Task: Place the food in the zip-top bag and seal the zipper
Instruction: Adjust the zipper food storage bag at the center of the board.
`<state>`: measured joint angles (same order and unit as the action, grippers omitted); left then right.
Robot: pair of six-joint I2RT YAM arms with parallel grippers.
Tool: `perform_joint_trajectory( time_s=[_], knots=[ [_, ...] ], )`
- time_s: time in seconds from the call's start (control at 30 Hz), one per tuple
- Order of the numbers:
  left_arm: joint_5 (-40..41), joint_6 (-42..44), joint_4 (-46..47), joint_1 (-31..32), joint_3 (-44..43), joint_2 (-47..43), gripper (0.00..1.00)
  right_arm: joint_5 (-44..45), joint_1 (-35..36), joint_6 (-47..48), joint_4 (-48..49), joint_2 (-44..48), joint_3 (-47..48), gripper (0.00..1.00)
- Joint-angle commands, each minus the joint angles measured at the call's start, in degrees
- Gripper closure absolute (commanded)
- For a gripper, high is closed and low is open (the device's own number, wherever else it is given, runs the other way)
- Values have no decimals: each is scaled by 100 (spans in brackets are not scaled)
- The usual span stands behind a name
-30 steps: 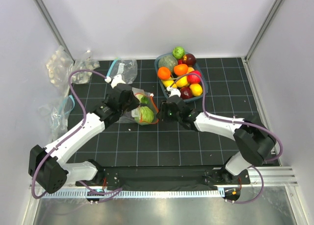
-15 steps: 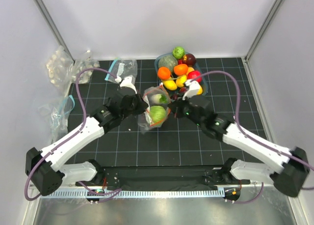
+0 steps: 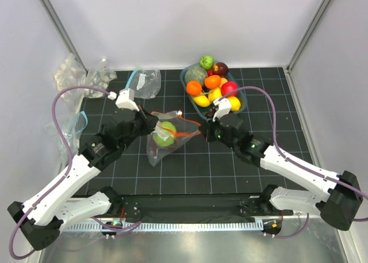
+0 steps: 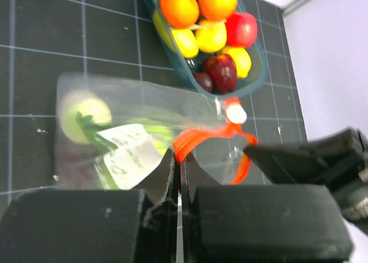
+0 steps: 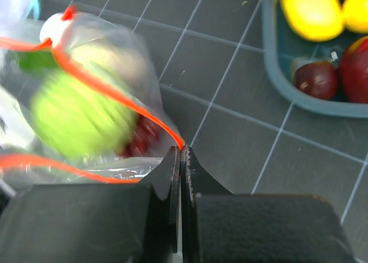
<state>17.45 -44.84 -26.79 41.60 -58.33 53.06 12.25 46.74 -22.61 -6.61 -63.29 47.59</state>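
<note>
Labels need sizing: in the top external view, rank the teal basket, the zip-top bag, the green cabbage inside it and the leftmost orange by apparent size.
1-2. teal basket and zip-top bag: too alike to rank, and the bag may sit raised toward the camera.
3. green cabbage.
4. leftmost orange.

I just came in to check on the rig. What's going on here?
Both arms hold one clear bag between them. The left gripper and the right gripper are each shut on the orange-red strip along its mouth. A green cabbage sits inside, with something dark beside it. The two sides of the strip stand apart, so the bag is not yet sealed. More fruit waits in the basket behind.
</note>
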Motion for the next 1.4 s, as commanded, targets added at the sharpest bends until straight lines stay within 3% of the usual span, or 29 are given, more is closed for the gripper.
perform_joint_trajectory(
  time_s=[0.0, 0.17, 0.2, 0.33, 0.43, 0.73, 0.83, 0.9, 0.97, 1.03, 1.17, 1.37],
  knots=[
    [567, -104, -11, -21, -21, -147, 97, -241, 54, 213, 606, 676, -143, 99],
    [-355, 63, 24, -21, -318, 871, 100, -302, 72, 257, 1065, 1328, -540, 99],
    [-792, 185, 24, -21, -398, 1082, 100, -485, 72, 248, 1100, 1197, -506, 99],
    [-1218, 309, 42, -12, -601, 1567, 100, -875, 115, 196, 662, 117, 117, 99],
    [-790, 336, 24, -12, -557, 1410, 100, -592, 239, 187, 327, -394, 365, 99],
    [1277, 143, -512, 14, -286, -75, 100, -400, 248, 195, 791, 123, -13, 99],
    [1682, 151, -372, 128, -118, -313, 100, -276, 248, 126, 522, -199, 118, 99],
    [1578, 239, -292, 164, -118, -61, 100, -153, 248, 90, 100, -551, 460, 96],
    [1367, 317, -283, 164, -231, 273, 100, -214, 248, 90, -51, -947, 663, 86],
    [1226, 362, -292, 164, -372, 799, 100, -232, 256, 55, 37, -1045, 637, 69],
    [1032, 327, -292, 164, -504, 1495, 100, -162, 239, -15, 143, -1081, 558, 53],
    [988, 335, -292, 164, -645, 1954, 100, 321, 248, 134, -59, -818, 558, 48]
  ],
)
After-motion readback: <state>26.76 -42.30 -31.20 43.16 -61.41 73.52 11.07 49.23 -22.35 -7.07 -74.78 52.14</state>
